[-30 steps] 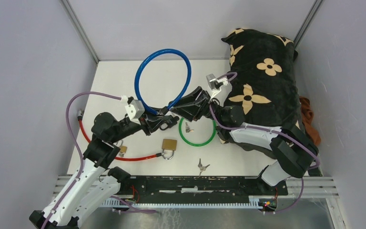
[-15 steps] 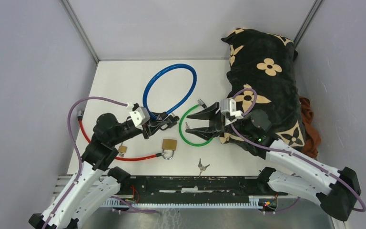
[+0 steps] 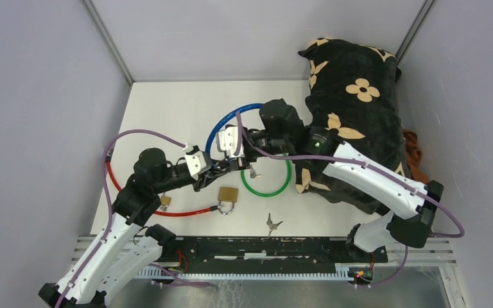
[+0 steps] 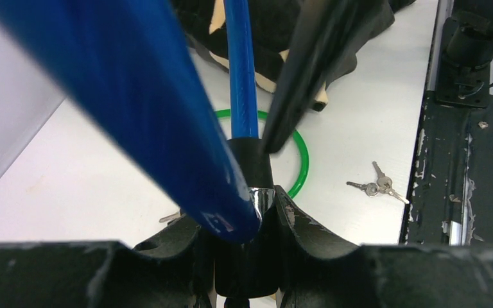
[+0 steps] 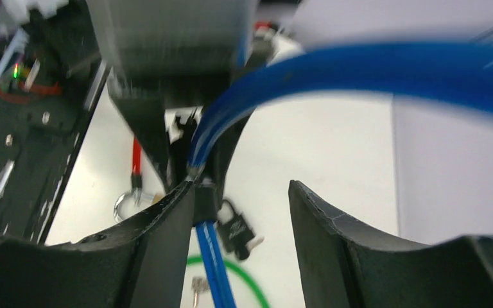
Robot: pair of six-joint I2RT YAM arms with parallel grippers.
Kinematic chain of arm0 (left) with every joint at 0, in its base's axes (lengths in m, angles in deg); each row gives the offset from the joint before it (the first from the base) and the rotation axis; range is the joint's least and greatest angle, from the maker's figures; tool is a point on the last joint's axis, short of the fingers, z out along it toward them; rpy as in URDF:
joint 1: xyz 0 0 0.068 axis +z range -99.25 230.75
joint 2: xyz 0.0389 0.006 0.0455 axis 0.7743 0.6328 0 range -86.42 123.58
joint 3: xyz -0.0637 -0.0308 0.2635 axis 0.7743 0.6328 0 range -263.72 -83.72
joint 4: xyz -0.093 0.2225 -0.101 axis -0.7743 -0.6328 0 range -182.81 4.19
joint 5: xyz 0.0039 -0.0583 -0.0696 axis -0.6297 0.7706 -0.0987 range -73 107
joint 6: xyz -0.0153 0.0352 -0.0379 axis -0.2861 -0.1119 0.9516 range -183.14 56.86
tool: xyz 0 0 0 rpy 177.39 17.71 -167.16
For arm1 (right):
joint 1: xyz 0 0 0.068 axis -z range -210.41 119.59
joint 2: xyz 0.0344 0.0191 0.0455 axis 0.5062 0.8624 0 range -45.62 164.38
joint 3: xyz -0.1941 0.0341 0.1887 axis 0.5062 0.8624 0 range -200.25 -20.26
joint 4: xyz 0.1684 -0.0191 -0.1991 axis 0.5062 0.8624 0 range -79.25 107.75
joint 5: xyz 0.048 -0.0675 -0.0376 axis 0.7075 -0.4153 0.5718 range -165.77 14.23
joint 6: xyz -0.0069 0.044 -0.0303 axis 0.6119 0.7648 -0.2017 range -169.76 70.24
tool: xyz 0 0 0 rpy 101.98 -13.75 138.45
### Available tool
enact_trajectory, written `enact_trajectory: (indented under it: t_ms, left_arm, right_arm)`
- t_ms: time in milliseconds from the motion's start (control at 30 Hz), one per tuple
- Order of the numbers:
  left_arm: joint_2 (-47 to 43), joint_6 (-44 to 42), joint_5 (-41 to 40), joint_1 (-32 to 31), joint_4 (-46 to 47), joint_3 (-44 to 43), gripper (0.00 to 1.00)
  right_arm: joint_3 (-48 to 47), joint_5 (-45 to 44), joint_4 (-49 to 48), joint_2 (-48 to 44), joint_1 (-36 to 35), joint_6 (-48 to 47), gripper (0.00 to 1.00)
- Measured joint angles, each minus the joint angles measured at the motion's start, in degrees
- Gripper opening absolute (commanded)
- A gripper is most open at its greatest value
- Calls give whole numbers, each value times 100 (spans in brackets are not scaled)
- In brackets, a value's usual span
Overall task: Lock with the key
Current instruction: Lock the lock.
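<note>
Black pillow (image 3: 359, 96), tan flower print, at 2 o'clock, lying against the right wall. Orange cloth (image 3: 418, 160) behind it, 3 o'clock. Green loop (image 3: 266, 195) lying flat just right of centre, beside the pillow. Red cable (image 3: 192, 212) curving through 8 o'clock, its end meeting a brass padlock (image 3: 228, 195) at 7 o'clock.

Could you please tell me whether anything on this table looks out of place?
Yes: a black floral pillow is lying over the right side of the table, with an orange cloth wedged behind it. Neither seems related to locking. Otherwise nothing looks damaged.
</note>
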Motion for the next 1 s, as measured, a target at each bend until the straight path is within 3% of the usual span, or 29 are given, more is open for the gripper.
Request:
enact_trajectory:
  t_ms: [133, 367, 433, 500, 633, 833, 1000]
  left_arm:
    - [2, 13, 98, 0, -9, -66, 2]
    - [66, 11, 164, 0, -11, -85, 2]
    - [87, 2, 181, 0, -13, -98, 2]
    - [107, -4, 210, 0, -57, -138, 2]
    - [136, -39, 173, 13, -140, -210, 2]
    - [144, -70, 173, 28, -223, -238, 2]
    - [111, -70, 323, -13, -184, -238, 33]
  right_arm:
    - [195, -87, 925, 203, 11, -643, 61]
    - [789, -385, 957, -13, -9, -896, 59]
    - [787, -507, 914, -2, -26, -933, 49]
    - [739, -649, 909, 44, -37, -1003, 30]
    - [638, -839, 944, 177, -55, -1106, 2]
    - [741, -844, 822, 133, -79, -1086, 0]
    - [1606, -817, -57, -433, -125, -1040, 0]
